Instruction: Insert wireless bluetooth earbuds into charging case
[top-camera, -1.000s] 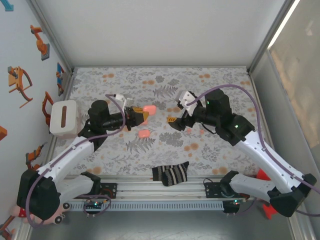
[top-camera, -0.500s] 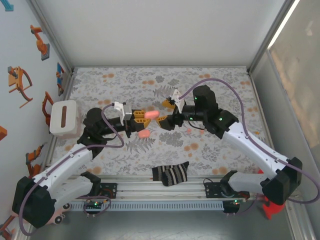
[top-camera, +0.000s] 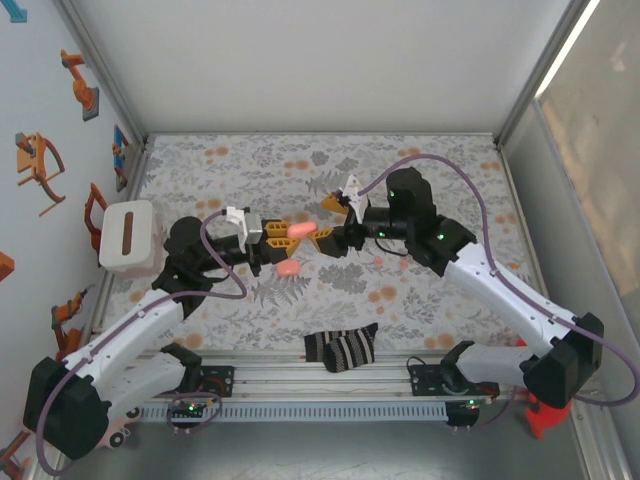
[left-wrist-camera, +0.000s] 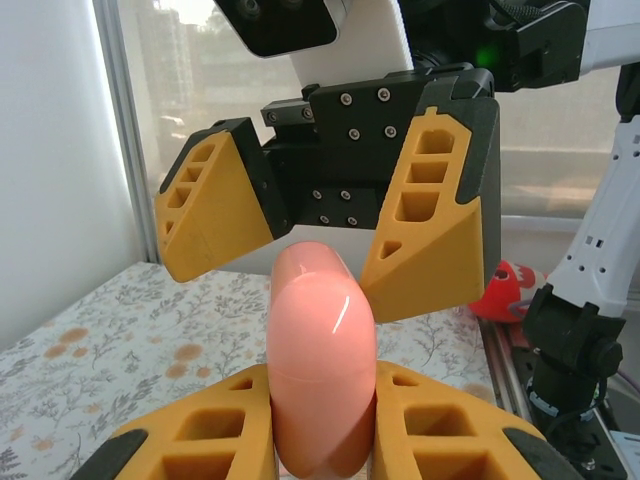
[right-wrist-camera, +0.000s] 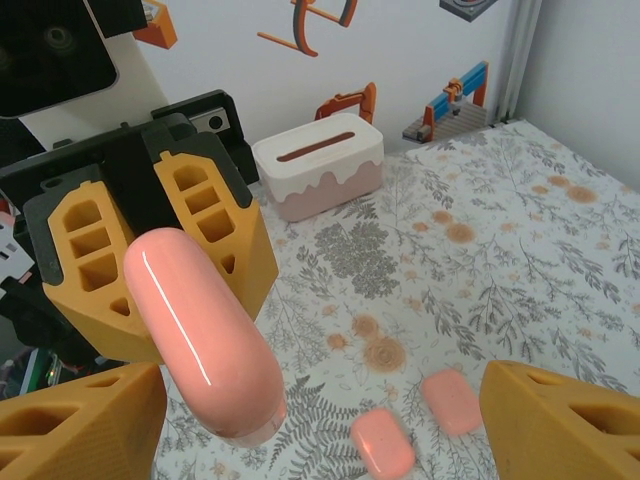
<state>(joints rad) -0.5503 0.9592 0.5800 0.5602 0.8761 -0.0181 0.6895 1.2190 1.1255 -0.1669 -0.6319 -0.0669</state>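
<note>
My left gripper (top-camera: 287, 233) is shut on a salmon-pink charging case (top-camera: 303, 231), held above the middle of the floral cloth with its rounded end pointing right. Its orange fingers (left-wrist-camera: 200, 430) press both sides of the case (left-wrist-camera: 320, 370). My right gripper (top-camera: 335, 225) faces it, open. Its two fingers (left-wrist-camera: 215, 205) stand wide on either side of the case's free end. From the right wrist the case (right-wrist-camera: 200, 340) lies close to one finger (right-wrist-camera: 80, 425), far from the other. A tiny pinkish speck (top-camera: 378, 261) on the cloth is too small to name as an earbud.
Two flat pink cases (right-wrist-camera: 380, 445) (right-wrist-camera: 452, 400) lie on the cloth below the held one, showing from above as a pink patch (top-camera: 288, 268). A white slotted box (top-camera: 127, 236) stands at the left wall. A striped sock (top-camera: 342, 346) lies at the near edge.
The right arm swung left until its fingers bracketed the case's end, and the jaws narrowed a little. The left arm brought the case higher and level. Little has moved in the last half second.
</note>
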